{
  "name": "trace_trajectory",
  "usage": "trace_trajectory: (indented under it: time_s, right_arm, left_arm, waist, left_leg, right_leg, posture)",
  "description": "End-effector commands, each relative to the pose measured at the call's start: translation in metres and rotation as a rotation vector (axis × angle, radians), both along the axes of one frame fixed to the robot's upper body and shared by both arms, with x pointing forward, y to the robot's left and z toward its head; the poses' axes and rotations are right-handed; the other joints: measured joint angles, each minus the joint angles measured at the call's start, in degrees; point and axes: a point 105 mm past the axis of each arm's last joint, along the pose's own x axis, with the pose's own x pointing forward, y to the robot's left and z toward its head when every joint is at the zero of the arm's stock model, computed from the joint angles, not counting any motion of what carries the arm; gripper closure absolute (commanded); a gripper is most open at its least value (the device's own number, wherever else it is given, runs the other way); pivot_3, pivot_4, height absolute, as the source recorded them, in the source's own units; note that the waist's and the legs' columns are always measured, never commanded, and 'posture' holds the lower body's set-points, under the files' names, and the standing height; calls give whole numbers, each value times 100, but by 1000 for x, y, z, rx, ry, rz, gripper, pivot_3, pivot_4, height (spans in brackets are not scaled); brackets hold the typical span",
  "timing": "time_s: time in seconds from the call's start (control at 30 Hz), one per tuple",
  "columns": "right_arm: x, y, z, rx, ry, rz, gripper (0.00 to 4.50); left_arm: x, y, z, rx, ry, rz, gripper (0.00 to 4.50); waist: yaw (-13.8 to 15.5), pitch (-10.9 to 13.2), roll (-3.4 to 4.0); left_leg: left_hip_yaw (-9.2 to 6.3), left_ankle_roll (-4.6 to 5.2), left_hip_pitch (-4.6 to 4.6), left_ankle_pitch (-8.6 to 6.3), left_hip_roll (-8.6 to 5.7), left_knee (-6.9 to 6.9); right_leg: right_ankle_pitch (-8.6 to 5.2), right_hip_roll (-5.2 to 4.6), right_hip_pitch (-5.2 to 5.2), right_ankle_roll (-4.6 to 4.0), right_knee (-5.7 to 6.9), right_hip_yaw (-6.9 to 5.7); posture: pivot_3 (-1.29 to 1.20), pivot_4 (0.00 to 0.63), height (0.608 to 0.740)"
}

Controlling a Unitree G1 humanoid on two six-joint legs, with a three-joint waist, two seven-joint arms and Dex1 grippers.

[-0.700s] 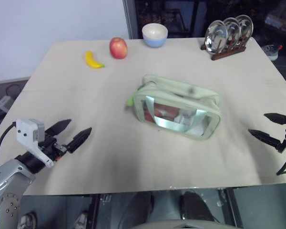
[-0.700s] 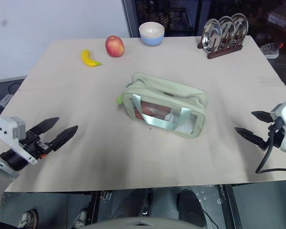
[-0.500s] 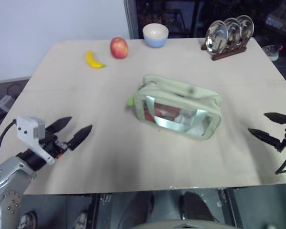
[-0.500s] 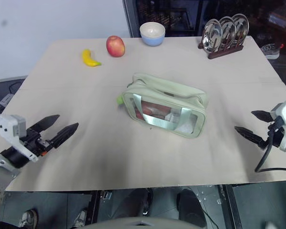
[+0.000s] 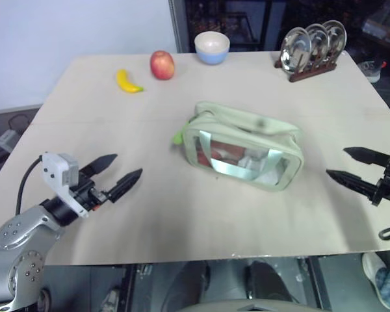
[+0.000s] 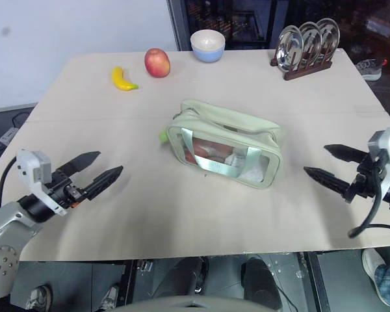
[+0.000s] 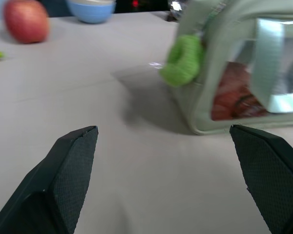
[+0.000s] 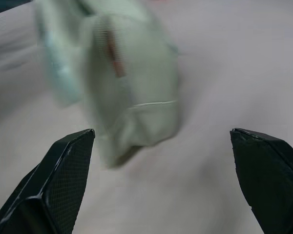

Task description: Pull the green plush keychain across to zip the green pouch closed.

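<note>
Both pincers – left pincer (image 5: 120, 174), right pincer (image 6: 326, 162) – agape, flanking green pouch (image 5: 244, 154), apart.

The left gripper (image 5: 119, 175) has two black fingers (image 7: 71, 168) that are long and pointy, with tiny bumps on their flat sides. A small white box sits on top of it, and a thin black cable loops out from behind the box. The left arm (image 5: 23, 244) is round, shiny silver metal with small dark screw holes. The right gripper (image 6: 329, 164) has the same black pointy fingers (image 8: 63, 178), a white box and a black cable curling under it.
</note>
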Motion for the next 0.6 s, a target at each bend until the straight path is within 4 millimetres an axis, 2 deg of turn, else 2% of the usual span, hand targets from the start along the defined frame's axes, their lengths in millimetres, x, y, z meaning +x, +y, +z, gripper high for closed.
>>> trace_trajectory:
  time_s: [0.03, 0.13, 0.3, 0.43, 0.6]
  right_arm:
    - [-5, 32, 26, -73, -74, 104, 0]
    - [-5, 70, 39, -86, -119, 221, 0]
    - [9, 105, 42, -145, -118, 320, 0]
    - [27, 122, 40, -176, -82, 351, 0]
    - [46, 127, 35, -230, -54, 353, 0]
  left_arm:
    - [-2, -8, 6, 54, -47, -47, 11]
    - [-1, -12, 5, 56, -49, -68, 11]
    - [-2, -17, 3, 70, -40, -116, 11]
    - [-10, -26, 1, 44, -7, -185, 11]
    - [-15, -28, -1, 55, -7, -191, 11]
  waist:
    - [-25, 1, 2]
    - [-53, 1, 4]
    - [-6, 4, -3]
    - [-24, 6, -5]
    - [-17, 6, -4]
  left_leg:
    - [2, 0, 1, 0, 1, 0]
    - [8, 0, 6, 0, 8, 0]
    - [4, 0, -3, 0, 13, 3]
    - [2, -8, -16, 5, 7, 7]
    - [2, -24, -17, 14, 7, 2]
  right_leg:
    - [0, 1, 0, 0, 1, 0]
    - [5, 7, -1, -4, 2, -5]
    - [8, 9, -4, -8, -5, -5]
    - [9, 3, -11, -8, -10, -7]
    - [9, 3, -19, -8, -8, -5]
  posture:
    - [0, 150, 740]
    - [0, 150, 740]
    - [0, 150, 740]
    - [0, 150, 740]
    - [0, 150, 740]
